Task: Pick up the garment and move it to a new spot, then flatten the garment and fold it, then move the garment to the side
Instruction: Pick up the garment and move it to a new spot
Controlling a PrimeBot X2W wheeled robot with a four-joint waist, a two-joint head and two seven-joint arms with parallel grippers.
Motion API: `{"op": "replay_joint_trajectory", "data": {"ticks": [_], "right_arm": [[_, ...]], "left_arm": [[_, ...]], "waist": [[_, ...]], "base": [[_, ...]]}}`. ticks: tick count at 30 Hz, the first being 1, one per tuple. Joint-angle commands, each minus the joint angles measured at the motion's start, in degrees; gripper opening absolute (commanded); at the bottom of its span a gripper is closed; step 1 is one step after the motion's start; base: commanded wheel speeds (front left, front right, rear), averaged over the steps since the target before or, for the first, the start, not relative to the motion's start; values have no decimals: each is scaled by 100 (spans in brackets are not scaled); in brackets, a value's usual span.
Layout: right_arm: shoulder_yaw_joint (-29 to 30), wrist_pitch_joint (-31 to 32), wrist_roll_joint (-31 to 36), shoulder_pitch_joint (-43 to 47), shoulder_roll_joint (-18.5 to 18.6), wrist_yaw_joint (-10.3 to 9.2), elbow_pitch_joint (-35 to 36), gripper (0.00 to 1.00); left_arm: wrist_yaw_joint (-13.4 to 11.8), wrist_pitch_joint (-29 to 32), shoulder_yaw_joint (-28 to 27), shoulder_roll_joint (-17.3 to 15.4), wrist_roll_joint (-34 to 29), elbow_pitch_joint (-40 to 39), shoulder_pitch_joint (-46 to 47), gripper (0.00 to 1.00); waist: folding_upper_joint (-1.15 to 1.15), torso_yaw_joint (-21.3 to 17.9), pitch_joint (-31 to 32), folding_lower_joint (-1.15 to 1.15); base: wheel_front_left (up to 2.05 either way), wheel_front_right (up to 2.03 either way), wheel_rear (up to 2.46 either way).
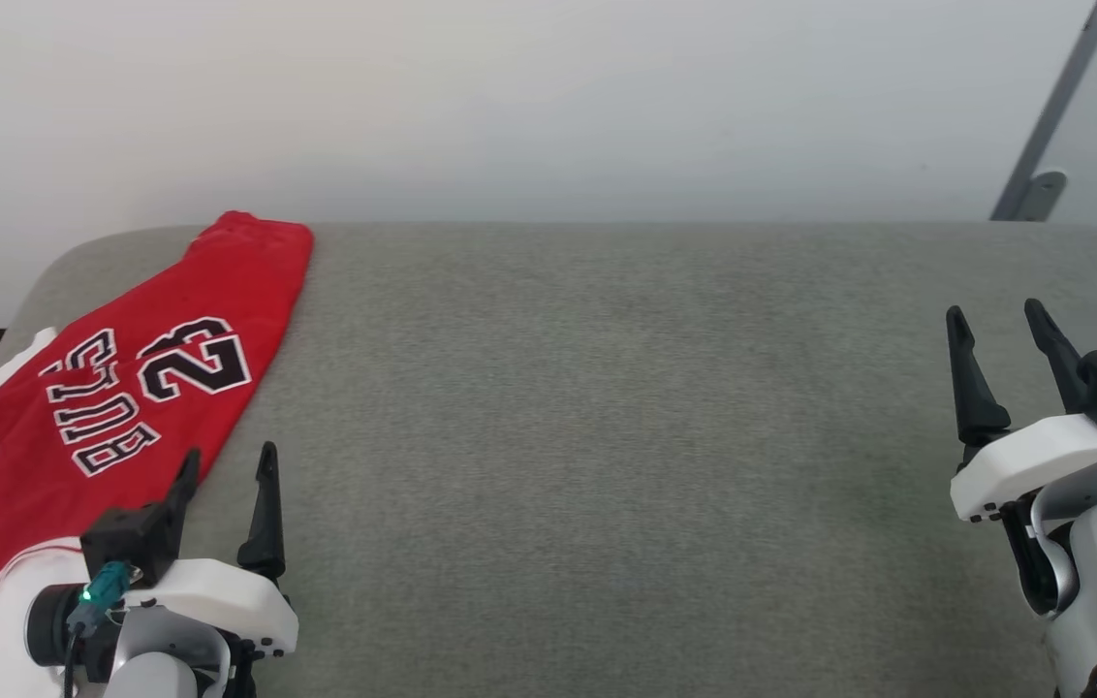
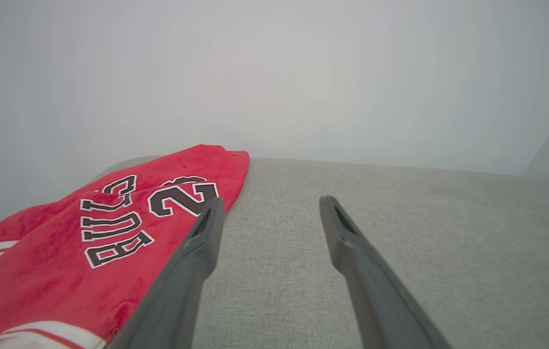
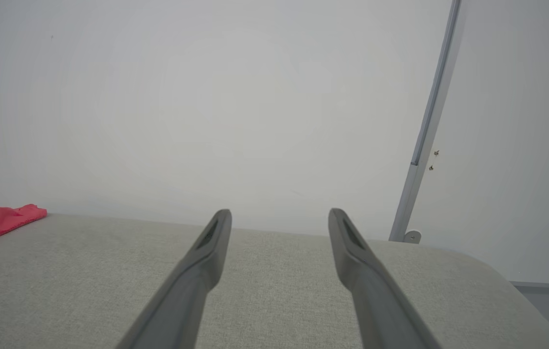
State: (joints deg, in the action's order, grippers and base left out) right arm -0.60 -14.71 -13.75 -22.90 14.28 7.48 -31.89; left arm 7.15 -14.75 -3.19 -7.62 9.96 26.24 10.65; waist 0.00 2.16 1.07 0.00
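- The garment (image 1: 112,407) lay at the left of the head view, on the left end of the grey padded table (image 1: 607,436). It formed a long, narrow red band with the "BULLS 23" lettering facing up and white striped trim at the lower left.
- It looked loosely bunched rather than folded, though the layers could not be counted.
- Judged from that, the pick-up, flattening, fold and move to the side seemed still to be done. The whole job appeared to be left.
- The left gripper (image 1: 229,454), at the lower left, was released and empty. One finger stood in front of the garment's right edge and the other over bare table; contact could not be told.
- The right gripper (image 1: 995,312), at the right of the frame, was also released and held nothing, well apart from the garment.
- The garment's lower left ran out of the frame, and white fabric there lay close to the table's rounded left edge, so it might slip off.
- The middle and right of the table gave open room. The wall (image 1: 510,97) closed off the far edge, with a grey rail (image 1: 1052,107) at the upper right.
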Motion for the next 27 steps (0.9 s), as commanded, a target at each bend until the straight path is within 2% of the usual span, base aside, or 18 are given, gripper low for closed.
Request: {"op": "replay_joint_trajectory", "data": {"ticks": [1,5,13,14,16,22,27], "right_arm": [[-11,-61,66,-18,-27,2,12,100],[-40,-57,-86,116,-82,2,67,100],[-243,-57,-211,326,-275,2,107,100],[-243,-57,-211,326,-275,2,107,100],[-289,-57,-257,368,-322,2,108,100],[-562,-58,-337,420,-466,2,79,100],[-979,-57,-414,196,-623,2,7,100]], "left_arm": [[29,-59,0,-3,-105,40,58,100],[26,-55,-115,74,-34,40,-47,100],[8,-54,-381,189,-130,-69,-320,100],[8,-54,-381,189,-130,-69,-320,100],[-10,-54,-411,224,-250,-144,-420,100],[-43,-54,-601,321,-155,-254,-620,100],[-150,-54,-872,413,-44,-524,-840,100]], "waist": [[0,112,-3,0],[0,433,2,0],[0,1385,54,0],[0,1385,54,0],[0,1780,81,0],[0,2487,133,0],[0,2714,7,0]], "base": [[0,0,0],[0,0,0],[0,0,0],[0,0,0],[0,0,0],[0,0,0],[0,0,0]]}}
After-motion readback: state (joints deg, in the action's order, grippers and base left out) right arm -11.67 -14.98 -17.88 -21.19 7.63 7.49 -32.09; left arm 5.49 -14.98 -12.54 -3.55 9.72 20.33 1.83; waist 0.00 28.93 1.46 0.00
